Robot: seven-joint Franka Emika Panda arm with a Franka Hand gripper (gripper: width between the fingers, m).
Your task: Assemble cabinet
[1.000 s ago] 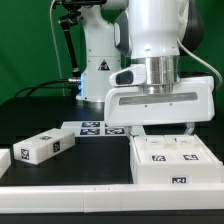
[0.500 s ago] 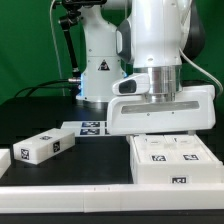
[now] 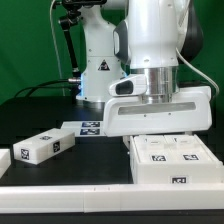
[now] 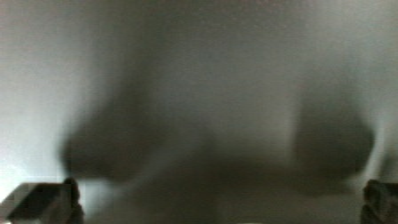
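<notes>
Two fingers [image 4: 45, 200]: spread wide, dark tips at opposite edges of the wrist view, nothing pinched; a blurred white surface fills the gap. One gripper [image 3: 162, 130]: low over the rear edge of the cabinet [image 3: 170, 160], a white tagged box on the black table [image 3: 95, 165], exterior view's right. One loose tagged block [image 3: 45, 146]: exterior view's left, well apart. One marker board [image 3: 92, 127]: farther back, between them.
</notes>
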